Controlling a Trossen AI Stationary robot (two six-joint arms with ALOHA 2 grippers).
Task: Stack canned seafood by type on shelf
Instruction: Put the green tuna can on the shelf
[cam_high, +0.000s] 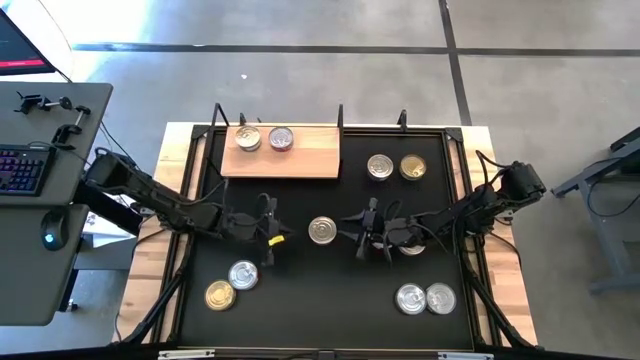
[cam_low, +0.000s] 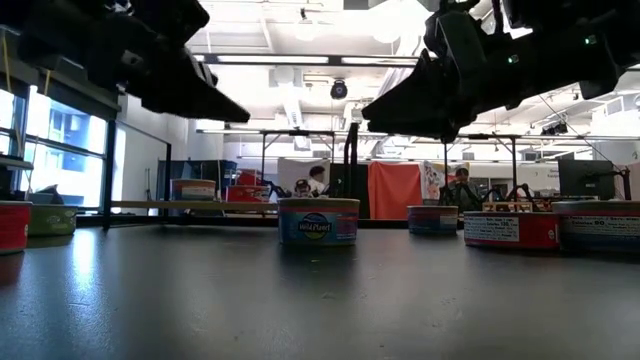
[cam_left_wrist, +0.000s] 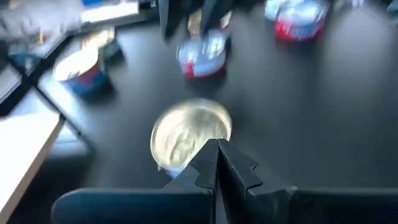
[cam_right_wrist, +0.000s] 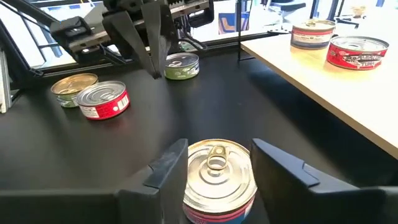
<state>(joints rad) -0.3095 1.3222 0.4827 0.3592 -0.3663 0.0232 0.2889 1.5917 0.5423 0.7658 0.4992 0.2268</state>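
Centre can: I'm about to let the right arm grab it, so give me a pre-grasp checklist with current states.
1. Right gripper open: ok.
2. Fingers straddle the centre can, one each side: not yet.
3. Can upright, pull-tab lid up: ok.
4. Left gripper shut and clear of the can: ok, it sits above, apart in the high view.
5. Free room on the shelf beside its two cans: ok.
6. Type matches a can on the shelf: cannot tell.

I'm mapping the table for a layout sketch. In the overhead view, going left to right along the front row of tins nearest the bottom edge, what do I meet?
Gold-lidded tin → silver-lidded tin → a wide stretch of bare black table → silver-lidded tin → silver-lidded tin, touching the one before it.
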